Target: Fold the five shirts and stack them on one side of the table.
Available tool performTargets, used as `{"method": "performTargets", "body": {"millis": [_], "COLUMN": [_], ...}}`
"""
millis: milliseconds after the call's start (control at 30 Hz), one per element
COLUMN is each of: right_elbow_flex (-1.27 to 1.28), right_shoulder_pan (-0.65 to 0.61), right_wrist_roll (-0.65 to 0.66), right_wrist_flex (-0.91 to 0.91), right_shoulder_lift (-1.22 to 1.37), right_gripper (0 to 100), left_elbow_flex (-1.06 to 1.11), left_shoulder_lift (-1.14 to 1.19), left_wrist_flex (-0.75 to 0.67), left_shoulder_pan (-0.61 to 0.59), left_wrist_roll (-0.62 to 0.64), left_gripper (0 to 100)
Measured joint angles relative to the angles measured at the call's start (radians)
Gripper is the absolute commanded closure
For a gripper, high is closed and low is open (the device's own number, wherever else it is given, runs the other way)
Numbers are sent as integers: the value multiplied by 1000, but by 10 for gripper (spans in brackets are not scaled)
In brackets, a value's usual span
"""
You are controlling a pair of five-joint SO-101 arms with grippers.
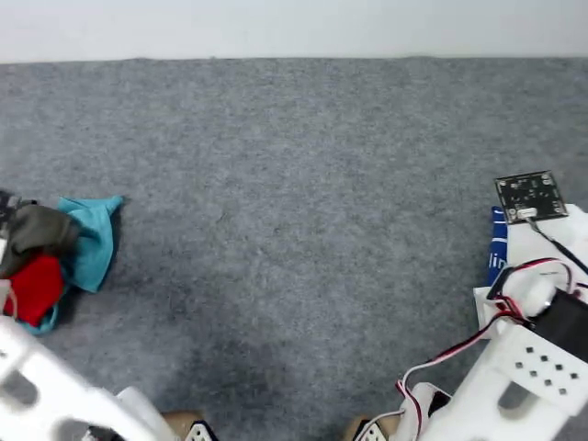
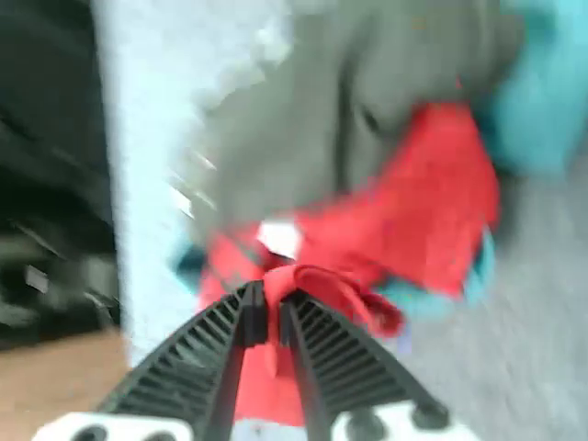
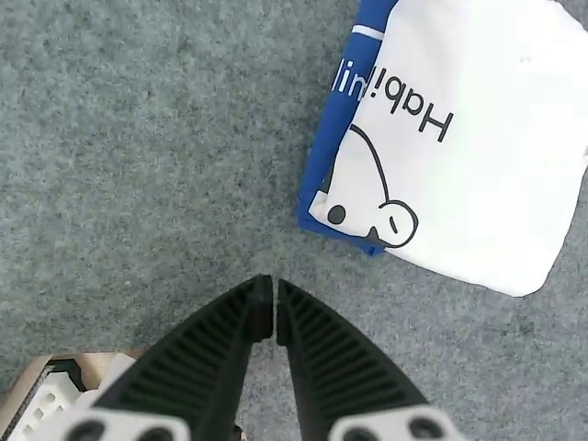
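Observation:
A loose heap of shirts lies at the table's left edge: a grey shirt (image 1: 37, 230) on top, a teal shirt (image 1: 92, 243) beside it and a red shirt (image 1: 35, 287) nearest the front. In the left wrist view my left gripper (image 2: 271, 308) is shut on a bunched fold of the red shirt (image 2: 413, 220), with the grey shirt (image 2: 349, 119) and teal shirt (image 2: 542, 101) just beyond. At the right edge a folded white shirt (image 3: 478, 138) lies on a folded blue shirt (image 3: 335, 156). My right gripper (image 3: 274, 308) is shut on nothing, over bare mat close to that stack.
Grey felt mat (image 1: 303, 184) covers the table, with wide free room across its middle and back. A small circuit board (image 1: 526, 193) and red and white cables (image 1: 459, 349) sit on the right arm. The left arm's white body (image 1: 46, 395) fills the front left corner.

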Motion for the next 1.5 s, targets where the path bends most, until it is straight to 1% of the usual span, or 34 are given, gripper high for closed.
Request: {"method": "performTargets", "body": {"millis": [167,300,467,567,767,933,1100,1167,1267,1433,1500], "right_elbow_flex": [0,0,0,0,0,0,0,20,63,92,92], "right_shoulder_pan": [0,0,0,0,0,0,0,0,0,0,0], "right_wrist_roll": [0,0,0,0,0,0,0,0,0,0,0], "right_wrist_flex": [0,0,0,0,0,0,0,0,0,0,0], "right_shoulder_lift": [0,0,0,0,0,0,0,0,0,0,0], "right_gripper": [990,990,990,990,990,990,990,990,990,990,990], "left_elbow_flex": [0,0,0,0,-46,-48,-57,-89,-164,-374,-465], "left_shoulder_lift": [-210,-333,-400,-408,-410,-410,-391,-336,-239,-44,29], "left_wrist_flex": [-92,-235,-459,-532,-560,-542,-535,-535,-535,-529,-491], "left_shoulder_pan": [149,249,342,419,618,784,891,921,961,1039,1082], "left_wrist_roll": [123,229,328,344,345,345,345,345,390,442,445], "left_gripper": [986,986,986,986,986,986,986,986,986,986,986]}}
